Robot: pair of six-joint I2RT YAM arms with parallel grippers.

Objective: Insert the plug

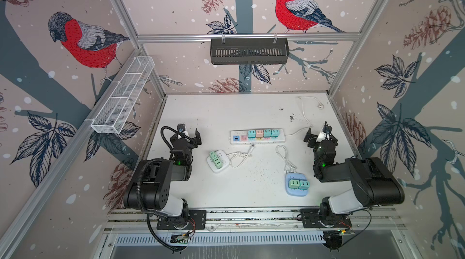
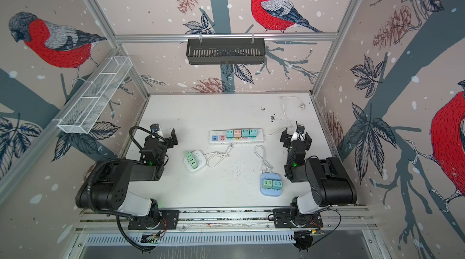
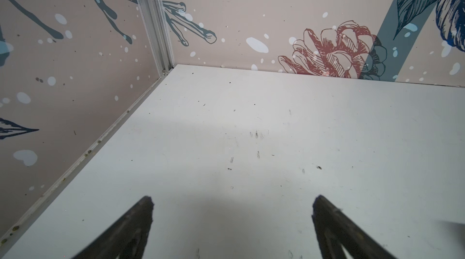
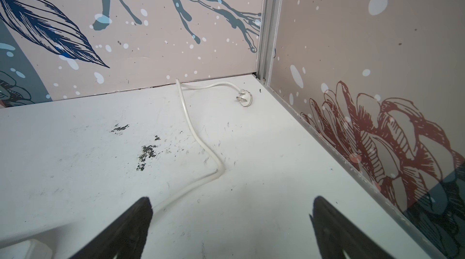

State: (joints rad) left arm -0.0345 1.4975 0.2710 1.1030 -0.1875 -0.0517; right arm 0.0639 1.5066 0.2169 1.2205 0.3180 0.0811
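Left end effector [image 3: 232, 201]: spread wide, empty; right end effector [image 4: 231, 201]: likewise. White plug [image 1: 251, 146]: loose on the worktop [image 1: 226, 114] between both, well apart from each, just beside the power strip [image 1: 281, 138]. Pinch the plug body (never the cord [image 1: 239, 155]), square it over the likely target, the free pink socket [image 1: 243, 138], press straight; brace the strip meanwhile.

Bright even light, soft shadows, wide-angle edge distortion

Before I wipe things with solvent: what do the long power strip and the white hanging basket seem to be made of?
The long power strip looks like smooth moulded plastic, white with pastel blocks. The white hanging basket is probably white-coated metal wire mesh: a see-through grid on thin rods.
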